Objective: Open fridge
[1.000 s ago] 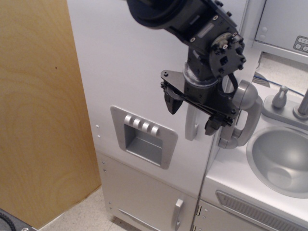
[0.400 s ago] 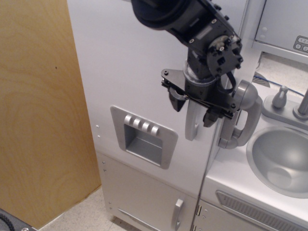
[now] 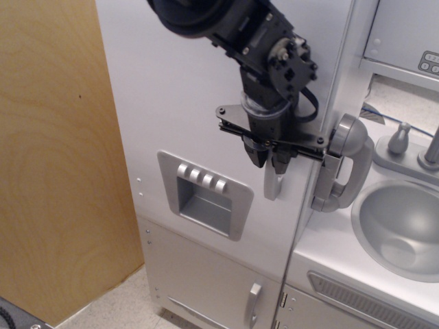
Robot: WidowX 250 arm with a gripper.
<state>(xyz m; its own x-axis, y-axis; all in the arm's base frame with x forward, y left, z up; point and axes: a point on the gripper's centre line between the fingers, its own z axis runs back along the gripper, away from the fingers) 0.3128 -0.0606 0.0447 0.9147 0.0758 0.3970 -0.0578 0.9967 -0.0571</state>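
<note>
The tall white fridge (image 3: 182, 89) fills the middle of the view, and its large door sits flush with the cabinet. The grey dispenser panel (image 3: 204, 195) with its buttons is at mid-height. The door's curved silver handle (image 3: 273, 185) runs down the right edge. My black gripper (image 3: 271, 159) comes in from above. Its two fingers are drawn in close on either side of the handle's upper part. Only the lower end of the handle shows below the fingers.
A grey toy phone handset (image 3: 346, 164) hangs just right of the gripper. A grey sink (image 3: 401, 226) and faucet (image 3: 432, 147) lie to the right. The smaller lower door (image 3: 206, 281) with its short handle (image 3: 254, 305) is below. A wooden panel (image 3: 55, 157) stands at the left.
The gripper has moved left and up, away from the phone handset. Its fingers, spread wide before, have closed in on the fridge door handle. The door has not moved.
</note>
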